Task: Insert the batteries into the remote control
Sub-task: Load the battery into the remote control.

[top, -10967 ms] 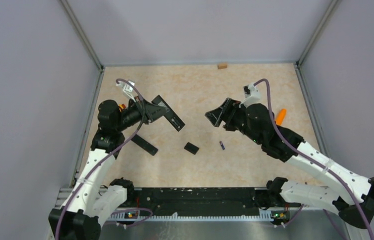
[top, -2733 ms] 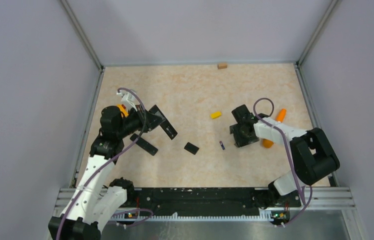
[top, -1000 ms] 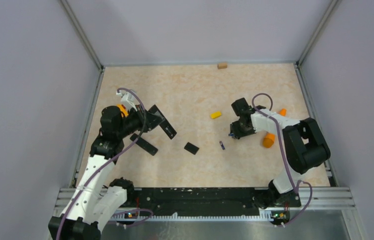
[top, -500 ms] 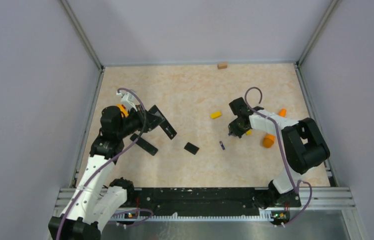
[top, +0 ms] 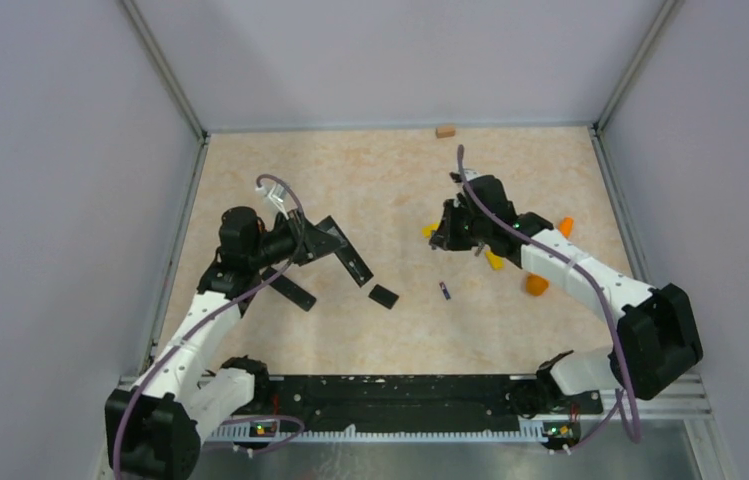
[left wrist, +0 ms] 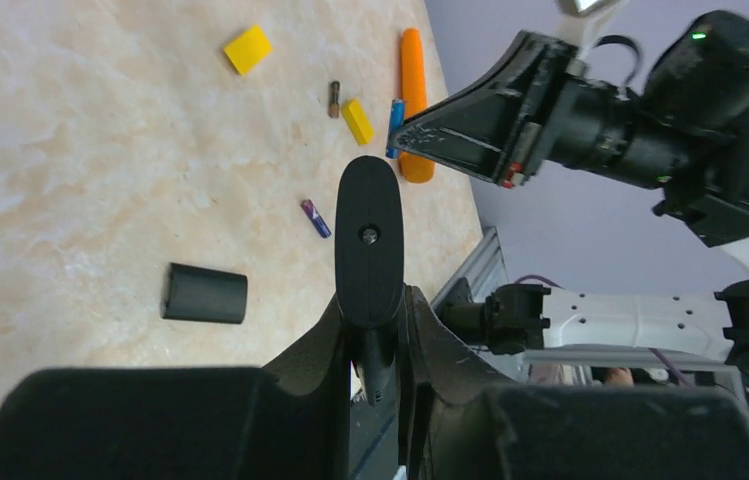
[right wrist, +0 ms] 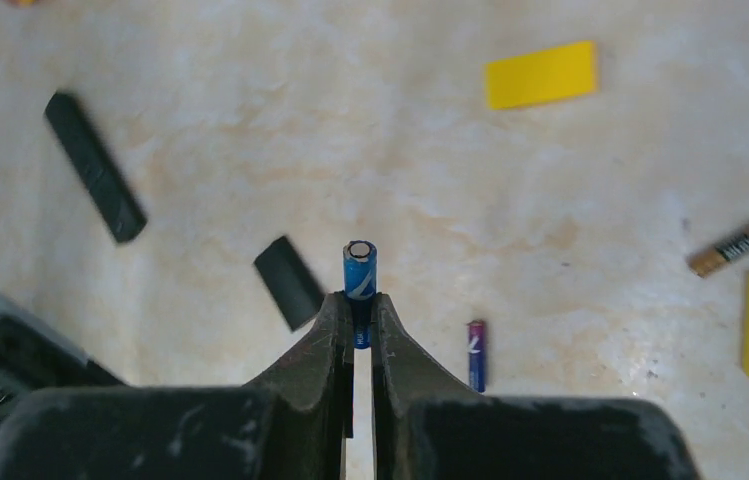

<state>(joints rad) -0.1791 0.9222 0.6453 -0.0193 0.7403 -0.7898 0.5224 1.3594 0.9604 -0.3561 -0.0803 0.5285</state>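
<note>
Right jaws pinch a blue battery [right wrist: 359, 265] above the table [right wrist: 250, 120]; left jaws clamp the black remote [left wrist: 369, 240]. Lettering on a loose copper-ended battery [right wrist: 740, 243] is unreadable.

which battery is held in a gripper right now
The blue cylindrical battery, pinched in the right gripper with its end sticking out. The purple battery and the black-and-gold battery lie loose on the beige tabletop.

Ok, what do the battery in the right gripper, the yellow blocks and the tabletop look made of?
The battery in the right gripper: likely metal under a glossy blue wrap, with a pale, shiny end cap. The yellow blocks: matte, even colour, plastic or foam, unclear which. The tabletop: smooth, beige marbled print, probably laminate or vinyl, not stone.
</note>
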